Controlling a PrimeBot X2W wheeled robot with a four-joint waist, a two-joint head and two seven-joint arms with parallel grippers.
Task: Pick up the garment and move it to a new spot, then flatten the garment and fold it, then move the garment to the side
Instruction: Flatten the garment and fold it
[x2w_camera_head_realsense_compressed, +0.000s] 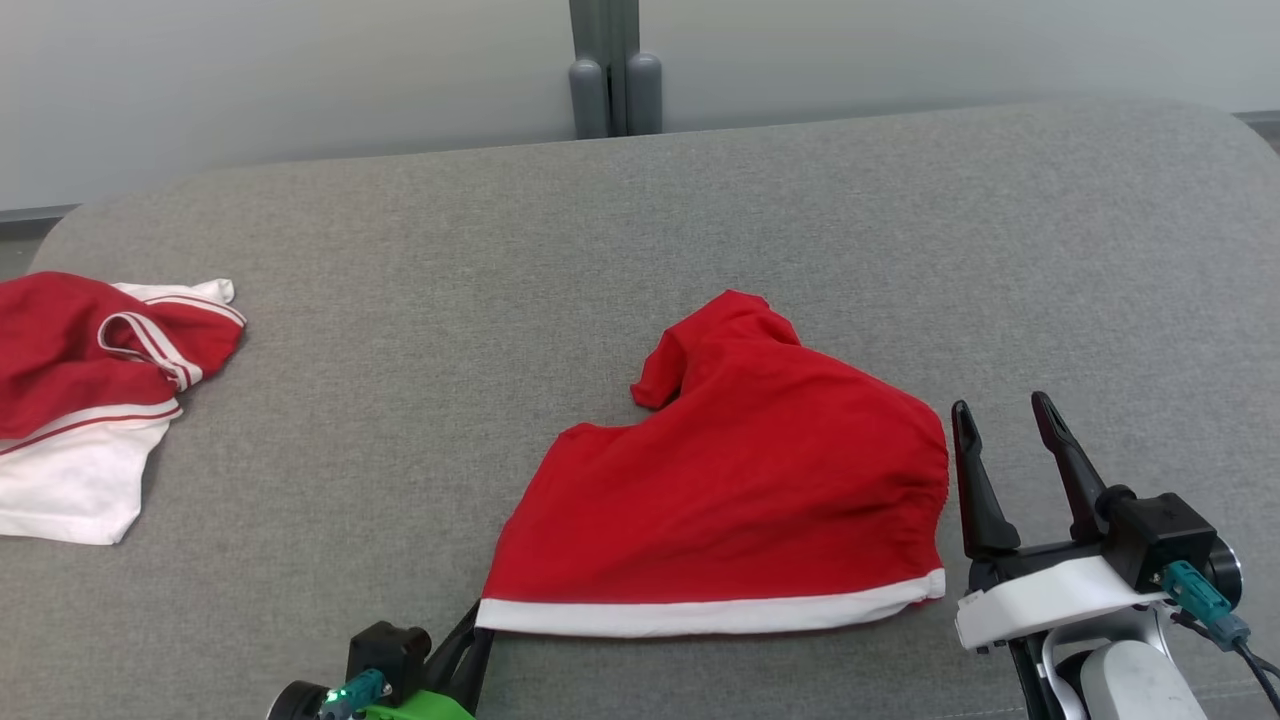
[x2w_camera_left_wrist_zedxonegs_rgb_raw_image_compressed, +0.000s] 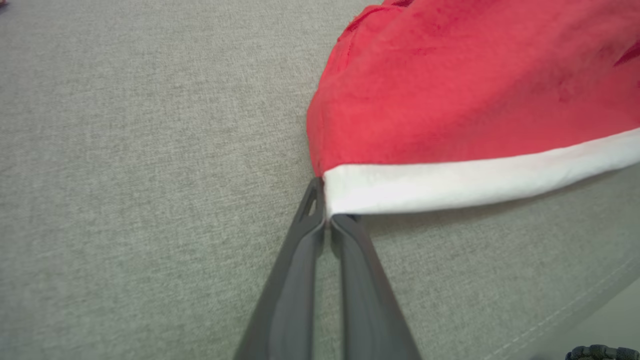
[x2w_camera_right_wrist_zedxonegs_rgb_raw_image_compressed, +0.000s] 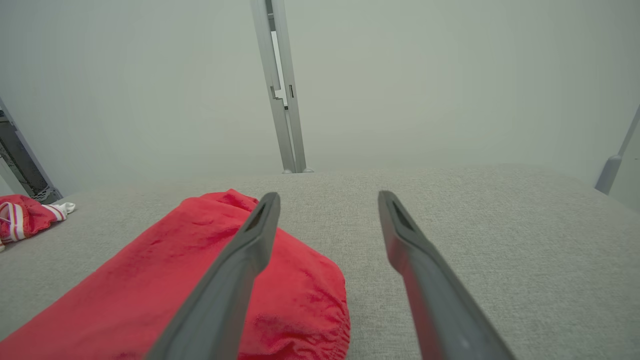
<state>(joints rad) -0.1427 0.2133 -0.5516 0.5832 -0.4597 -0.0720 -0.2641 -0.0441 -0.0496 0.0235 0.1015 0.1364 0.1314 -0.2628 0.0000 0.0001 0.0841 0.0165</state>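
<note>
A red garment (x2w_camera_head_realsense_compressed: 745, 480) with a white band along its near edge lies on the grey padded surface (x2w_camera_head_realsense_compressed: 450, 300), roughly in the middle. My left gripper (x2w_camera_head_realsense_compressed: 478, 622) is at the garment's near left corner, shut on the end of the white band (x2w_camera_left_wrist_zedxonegs_rgb_raw_image_compressed: 450, 182); in the left wrist view the fingertips (x2w_camera_left_wrist_zedxonegs_rgb_raw_image_compressed: 320, 210) pinch that corner. My right gripper (x2w_camera_head_realsense_compressed: 1000, 415) stands open just right of the garment's gathered right edge, holding nothing. The right wrist view has the garment (x2w_camera_right_wrist_zedxonegs_rgb_raw_image_compressed: 150, 295) to the left of the open fingers (x2w_camera_right_wrist_zedxonegs_rgb_raw_image_compressed: 260, 225).
A second red-and-white garment (x2w_camera_head_realsense_compressed: 90, 400) lies crumpled at the far left of the surface. A grey post (x2w_camera_head_realsense_compressed: 612, 70) stands behind the far edge against the pale wall. Bare grey fabric lies to the right and behind the red garment.
</note>
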